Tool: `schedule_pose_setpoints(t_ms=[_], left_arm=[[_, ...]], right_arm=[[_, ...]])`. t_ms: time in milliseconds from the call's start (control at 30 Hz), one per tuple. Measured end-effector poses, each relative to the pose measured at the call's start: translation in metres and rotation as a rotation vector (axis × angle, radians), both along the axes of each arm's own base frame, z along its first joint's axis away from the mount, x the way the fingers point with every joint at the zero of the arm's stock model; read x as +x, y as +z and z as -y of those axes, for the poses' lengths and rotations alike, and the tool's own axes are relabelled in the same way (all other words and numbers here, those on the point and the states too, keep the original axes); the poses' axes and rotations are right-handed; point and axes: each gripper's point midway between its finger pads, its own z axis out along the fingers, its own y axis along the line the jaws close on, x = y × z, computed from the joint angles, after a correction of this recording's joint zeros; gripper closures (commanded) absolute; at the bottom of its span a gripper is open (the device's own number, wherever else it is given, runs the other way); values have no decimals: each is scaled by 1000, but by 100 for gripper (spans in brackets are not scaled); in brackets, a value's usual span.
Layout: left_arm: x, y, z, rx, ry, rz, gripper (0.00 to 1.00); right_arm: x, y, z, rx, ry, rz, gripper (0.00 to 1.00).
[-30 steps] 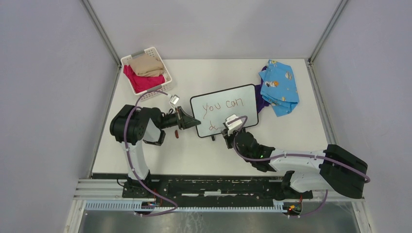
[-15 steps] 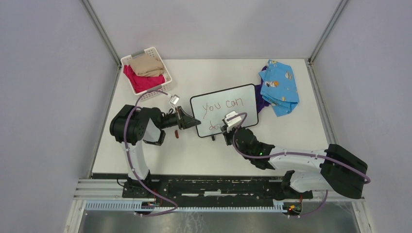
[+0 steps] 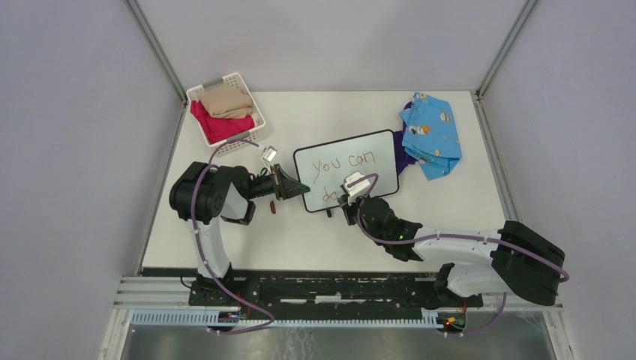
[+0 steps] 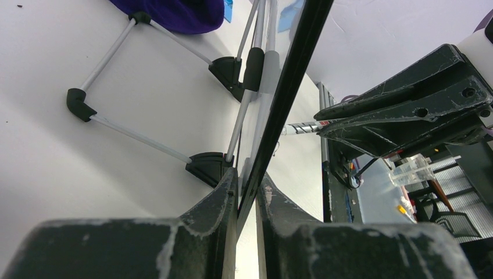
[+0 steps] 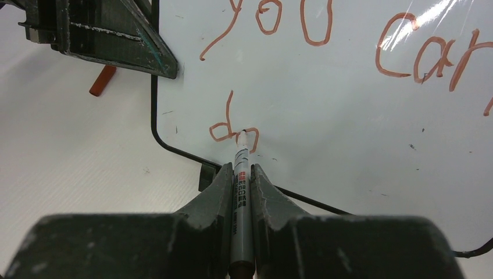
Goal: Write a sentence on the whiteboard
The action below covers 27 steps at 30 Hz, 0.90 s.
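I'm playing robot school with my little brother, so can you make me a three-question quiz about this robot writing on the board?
1. True or false: the left jaws are shut on the edge of the whiteboard.
2. Which words stand on the board's top line? A) you can B) hello there C) good job
3. Fill in: the right jaws hold a ____ with its tip on the board.

Key: 1 true. 2 A. 3 marker.
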Motion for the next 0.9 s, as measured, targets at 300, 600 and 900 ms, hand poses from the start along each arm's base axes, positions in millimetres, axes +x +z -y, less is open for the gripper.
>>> schedule_pose_setpoints(t_ms=[300, 600, 900], left_arm=[[0, 0, 0, 0, -2, 0, 98], [0, 0, 0, 0, -2, 0, 98], [0, 0, 0, 0, -2, -1, 98]], right_arm=[[-5, -2, 4, 11, 15, -7, 100], [-8, 37, 32, 127, -22, 82, 100], [16, 34, 78, 84, -213, 125, 100]])
